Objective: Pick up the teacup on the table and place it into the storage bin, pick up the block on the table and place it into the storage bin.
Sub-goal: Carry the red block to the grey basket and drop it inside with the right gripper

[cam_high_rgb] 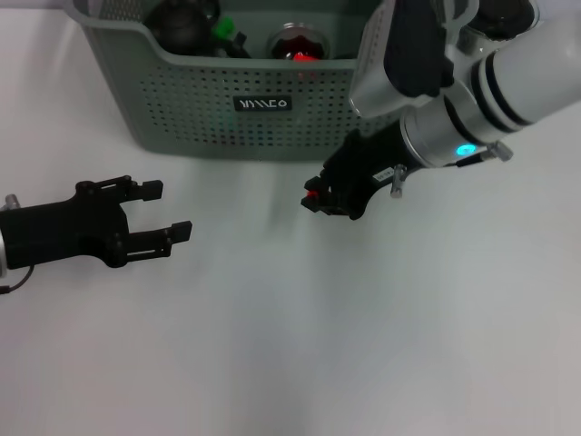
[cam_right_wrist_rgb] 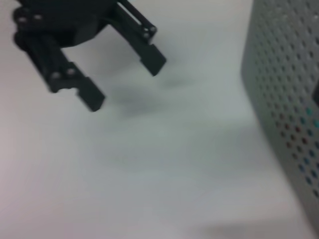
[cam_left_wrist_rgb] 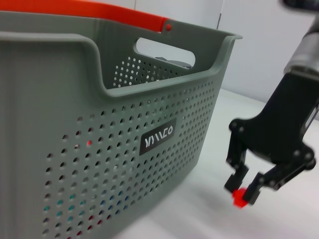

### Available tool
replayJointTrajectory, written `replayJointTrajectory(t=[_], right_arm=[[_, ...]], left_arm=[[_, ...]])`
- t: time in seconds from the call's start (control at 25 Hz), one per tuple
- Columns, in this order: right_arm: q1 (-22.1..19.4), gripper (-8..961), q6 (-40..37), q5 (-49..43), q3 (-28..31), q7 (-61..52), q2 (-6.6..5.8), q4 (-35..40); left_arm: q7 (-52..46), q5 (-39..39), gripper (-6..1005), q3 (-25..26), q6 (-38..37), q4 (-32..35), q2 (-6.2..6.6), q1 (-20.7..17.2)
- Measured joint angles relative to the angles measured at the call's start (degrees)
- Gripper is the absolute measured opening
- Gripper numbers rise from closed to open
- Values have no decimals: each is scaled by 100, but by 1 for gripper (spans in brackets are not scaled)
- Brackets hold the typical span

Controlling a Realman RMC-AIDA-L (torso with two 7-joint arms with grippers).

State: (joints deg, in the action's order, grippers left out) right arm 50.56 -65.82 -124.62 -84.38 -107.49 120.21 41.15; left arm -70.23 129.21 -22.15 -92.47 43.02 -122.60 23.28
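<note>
The right gripper [cam_high_rgb: 315, 198], fingers clamped on the red block [cam_left_wrist_rgb: 240, 197], hangs just before the storage bin [cam_high_rgb: 182, 100] (left gripper [cam_high_rgb: 159, 211] splayed, idle).

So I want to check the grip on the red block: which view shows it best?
The left wrist view: the red block sits pinched at the tips of the right tool, seen side-on beside the storage bin. The head view shows only a red sliver. The right wrist view doesn't show it.

Black two-fingered left end effector [cam_high_rgb: 168, 211], black right end effector [cam_high_rgb: 314, 201], white-and-silver forearm, glowing cyan light [cam_high_rgb: 466, 150]
</note>
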Motion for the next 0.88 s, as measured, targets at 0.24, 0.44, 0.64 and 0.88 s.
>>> replayJointTrajectory(t=[0.24, 0.44, 0.64, 0.88], right_arm=[[-217, 194, -1409, -98, 245, -670, -9, 1809], [235, 200, -2338, -96, 1182, -1496, 3, 3177], [1017, 207, -1939, -1121, 2137, -2320, 66, 3532], [1290, 215, -617, -2101, 1930, -2629, 37, 2575]], left_arm=[[0, 0, 781, 9, -24, 33, 0, -39], [0, -1, 782, 25, -115, 37, -1, -37], [0, -15, 782, 68, -150, 40, 0, -9], [12, -48, 781, 71, -136, 40, 5, -7]])
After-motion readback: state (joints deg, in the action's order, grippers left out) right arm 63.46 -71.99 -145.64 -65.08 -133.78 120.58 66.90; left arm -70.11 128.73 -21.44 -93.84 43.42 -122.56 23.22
